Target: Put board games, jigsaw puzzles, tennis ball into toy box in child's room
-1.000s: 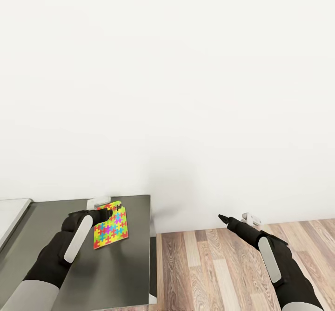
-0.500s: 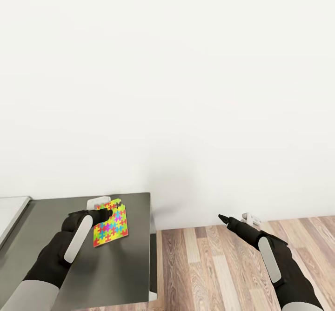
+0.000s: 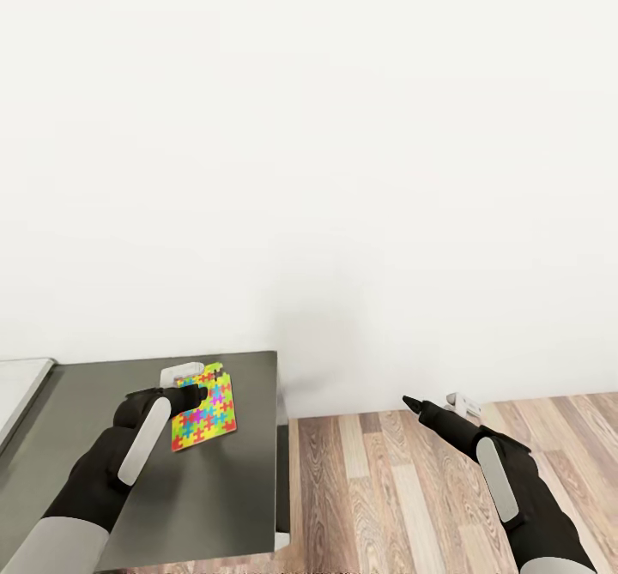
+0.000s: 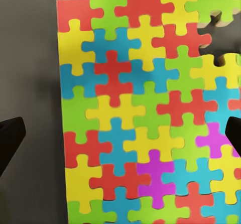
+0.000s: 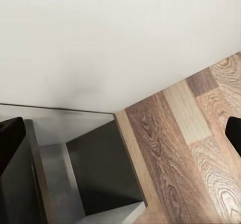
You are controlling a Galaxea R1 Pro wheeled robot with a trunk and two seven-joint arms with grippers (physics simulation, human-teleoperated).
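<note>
Left wrist view: the left tool [image 4: 120, 133] is spread wide, its dark left fingertip off the jigsaw puzzle's left edge and its right one over the puzzle, gripping nothing. The puzzle lies flat on the dark worktop [image 4: 30, 58] directly below and ahead of the tool. To grip well, I would first centre the board between the fingers, then lower straight down, and close on its edges. In the head view the right tool [image 3: 439, 404] hangs over the wood floor [image 3: 386, 488], open and empty, beyond the worktop's end.
</note>
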